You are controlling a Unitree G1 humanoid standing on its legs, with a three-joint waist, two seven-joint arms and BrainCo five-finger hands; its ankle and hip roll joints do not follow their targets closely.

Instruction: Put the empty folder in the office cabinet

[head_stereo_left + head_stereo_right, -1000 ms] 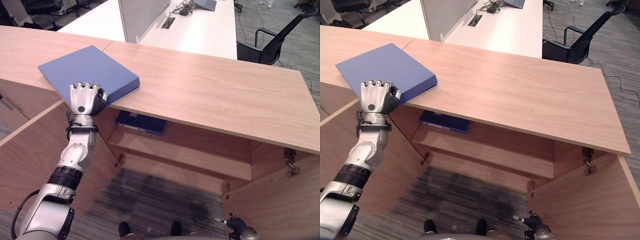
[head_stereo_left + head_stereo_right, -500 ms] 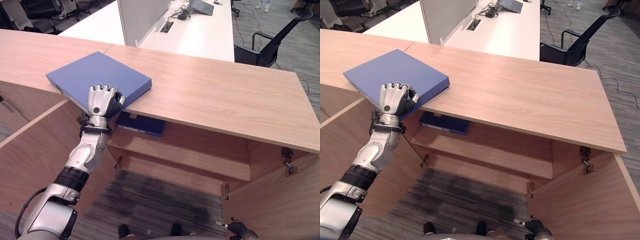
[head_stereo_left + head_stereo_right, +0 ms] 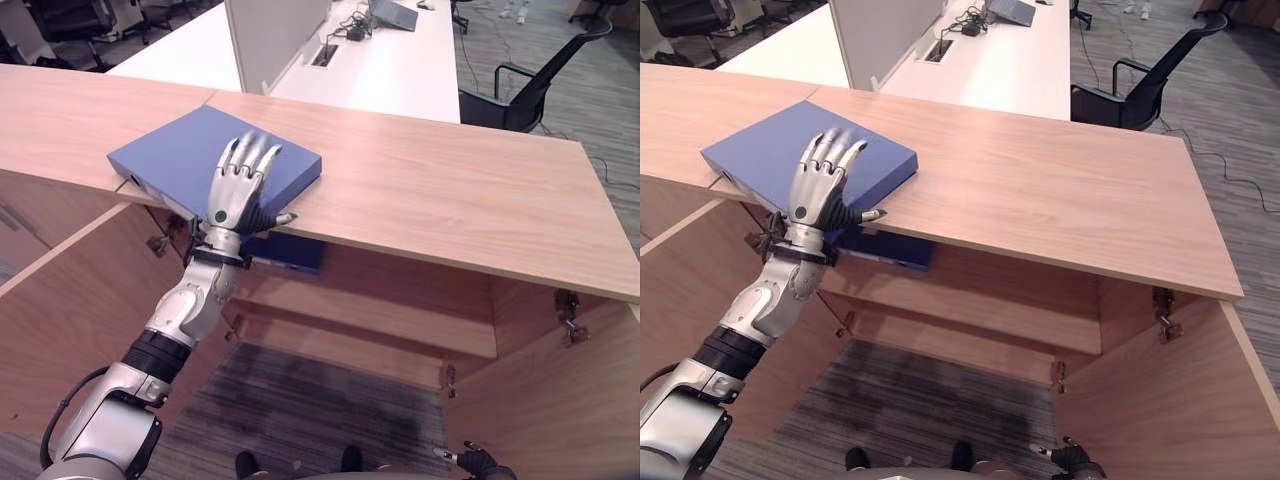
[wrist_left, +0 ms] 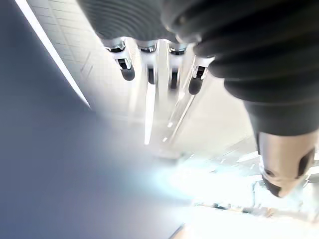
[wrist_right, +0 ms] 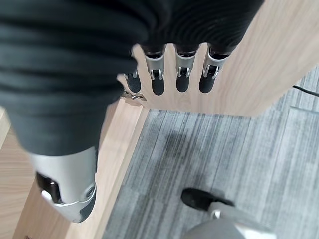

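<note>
A blue folder (image 3: 180,150) lies flat on the wooden cabinet top (image 3: 450,190) at the left, one corner past the front edge. My left hand (image 3: 235,190) is lifting off its near part, open, fingers straight over the cover and thumb out to the side. In the left wrist view the folder's cover (image 4: 40,149) runs beside the straight fingers (image 4: 149,69). My right hand (image 3: 478,462) hangs low by the right door, its fingers (image 5: 182,74) relaxed and holding nothing.
The cabinet stands with both doors swung out, left (image 3: 70,300) and right (image 3: 570,400). Another blue folder (image 3: 290,252) lies on the inner shelf (image 3: 380,310). Behind are a white desk (image 3: 400,60), a grey divider (image 3: 270,35) and a black chair (image 3: 530,90).
My left hand has gone from curled on the folder's near edge to open and rising off its cover. The folder slid right along the cabinet top.
</note>
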